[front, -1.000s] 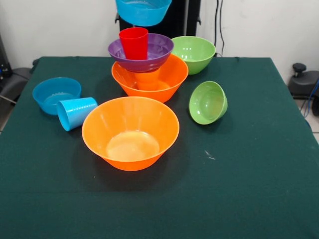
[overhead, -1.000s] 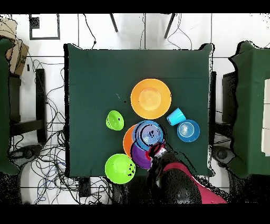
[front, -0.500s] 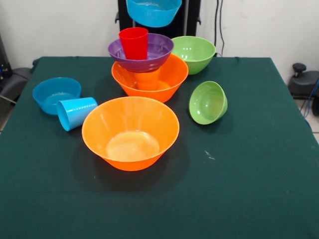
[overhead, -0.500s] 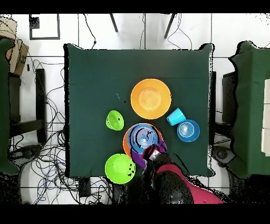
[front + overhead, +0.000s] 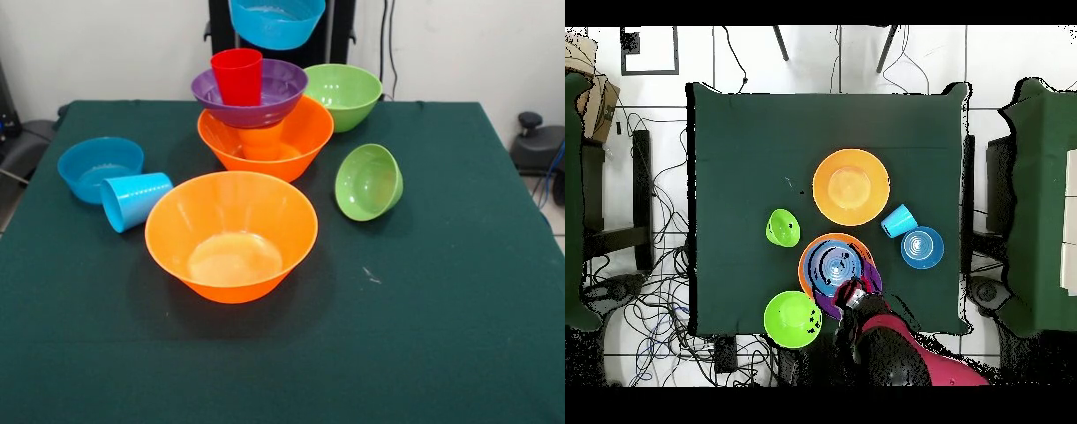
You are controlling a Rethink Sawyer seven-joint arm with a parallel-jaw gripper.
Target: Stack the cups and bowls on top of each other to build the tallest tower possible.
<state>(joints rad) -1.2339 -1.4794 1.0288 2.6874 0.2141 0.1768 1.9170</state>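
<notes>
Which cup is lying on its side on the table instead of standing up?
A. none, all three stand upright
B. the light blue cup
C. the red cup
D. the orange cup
B. The light blue cup lies tipped over beside the small blue bowl, its open mouth facing the camera in the front view, while the red cup stands upright in the purple bowl.

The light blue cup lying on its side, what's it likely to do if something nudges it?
The light blue cup lies on its side, so it would probably roll, likely curving since it tapers. It touches or nearly touches the small blue bowl, which might stop it that way. It looks like thin plastic, so probably light and easily shoved.
</notes>
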